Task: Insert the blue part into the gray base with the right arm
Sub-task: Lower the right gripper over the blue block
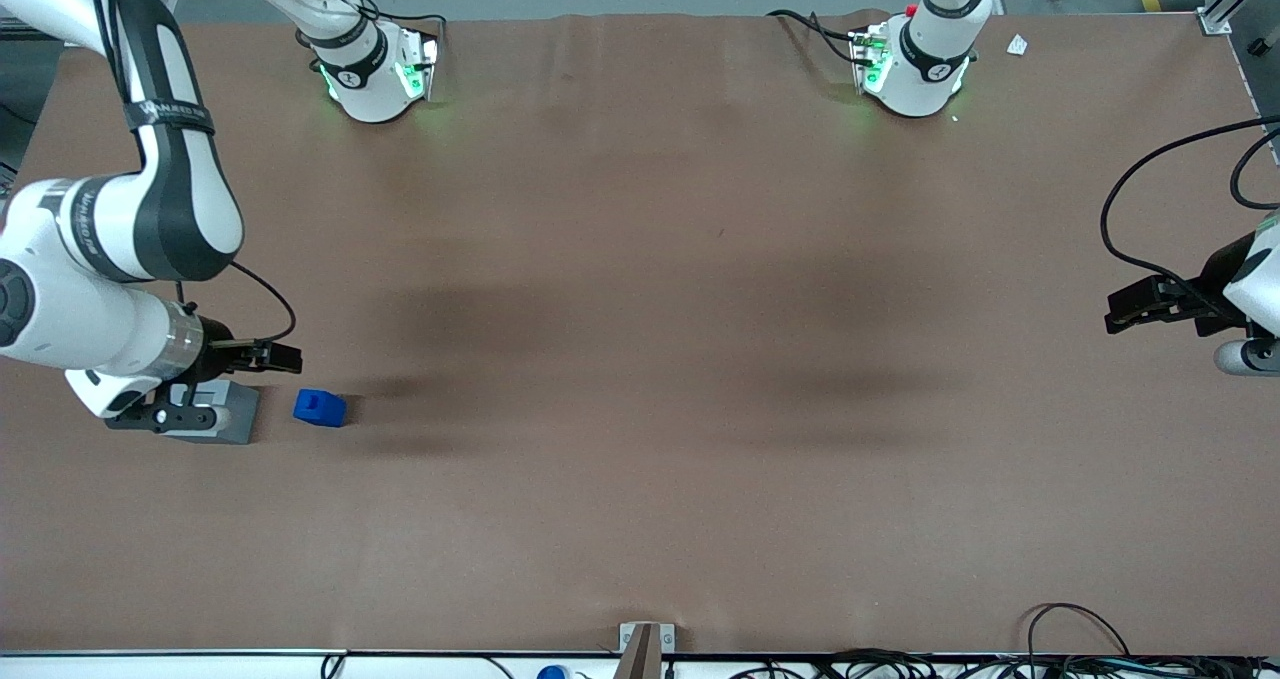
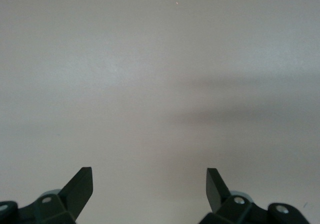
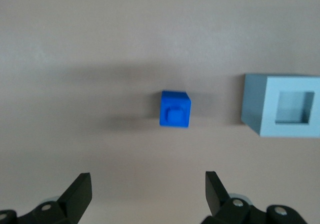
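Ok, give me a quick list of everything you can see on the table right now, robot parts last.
Blue part: one, bright blue, on the table beside the gray base, stub face visible in the wrist view.
Gray base: one, light gray, at the working arm's end, partly under the hand; recess empty.
Table: one, brown.
White scrap: one, near the parked arm's base.
Right arm: one, white and dark gray.
Hand: one, black fingers, open, above the table, holding nothing.
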You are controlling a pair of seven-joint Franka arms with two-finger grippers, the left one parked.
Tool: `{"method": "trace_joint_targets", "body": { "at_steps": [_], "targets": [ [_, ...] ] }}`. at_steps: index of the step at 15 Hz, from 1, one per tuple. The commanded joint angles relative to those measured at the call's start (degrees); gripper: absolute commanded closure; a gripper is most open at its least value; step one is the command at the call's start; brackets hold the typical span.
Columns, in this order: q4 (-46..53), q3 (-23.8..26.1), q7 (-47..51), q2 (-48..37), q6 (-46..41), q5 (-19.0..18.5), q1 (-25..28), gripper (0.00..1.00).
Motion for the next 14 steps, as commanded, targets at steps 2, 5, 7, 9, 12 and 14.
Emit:
{"method": "trace_joint_targets", "body": {
  "at_steps": [2,5,7,9,12,14],
  "targets": [
    [-8.61,0.15,1.48,0.28,13.4,0.88,-0.25,0.0],
    [-9.42,0.06,1.92,2.39,15.63,0.97,-0.69,0.0],
    [-9.34,0.06,2.88,4.24,17.56,1.06,-1.31,0.0],
    [-9.07,-0.02,3.5,6.26,19.31,1.15,-1.75,0.0],
    [-9.07,0.06,3.5,7.32,20.29,1.24,-2.45,0.03],
    [-9.07,0.06,3.5,8.55,20.9,1.24,-2.37,0.03]
  ]
}}
